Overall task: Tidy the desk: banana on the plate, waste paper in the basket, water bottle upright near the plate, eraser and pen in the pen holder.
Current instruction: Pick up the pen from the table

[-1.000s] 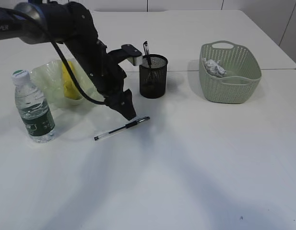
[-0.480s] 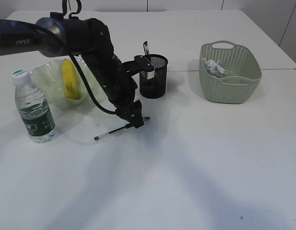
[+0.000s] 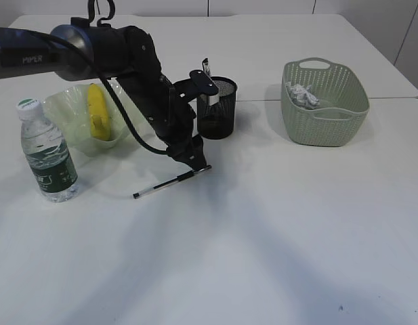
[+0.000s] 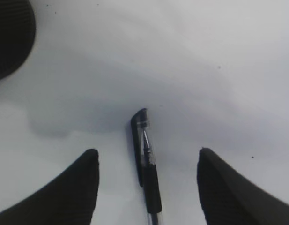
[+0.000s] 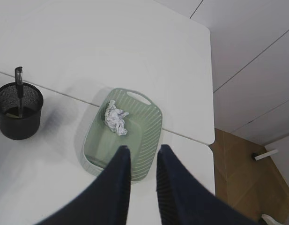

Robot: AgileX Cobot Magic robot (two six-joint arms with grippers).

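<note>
The left gripper (image 4: 146,187) stands over the capped end of the clear-barrelled ballpoint pen with black cap and grip (image 3: 172,181), fingers (image 4: 71,187) spread wide to either side and touching nothing. The pen lies flat on the white table (image 3: 263,257), near the black mesh pen holder (image 3: 217,108), which already holds 1 dark upright item.

Risks, as judged:
- The pen sits slightly left of centre between the fingers — an uneven close may roll or skate it aside on the smooth top.
- A thin barrel lying flat invites fingertip contact with the table before any grip forms.
- A hold near the capped end may let the long barrel droop and catch the holder's rim.

The right gripper (image 5: 143,185) hangs high over the pale green perforated plastic basket (image 5: 135,136) holding crumpled white paper (image 5: 116,119); its fingers are nearly together, empty.

Surface: plain, matte white, 2 tabletops abutting. Room: white panelled walls, wood floor at 1 corner.
</note>
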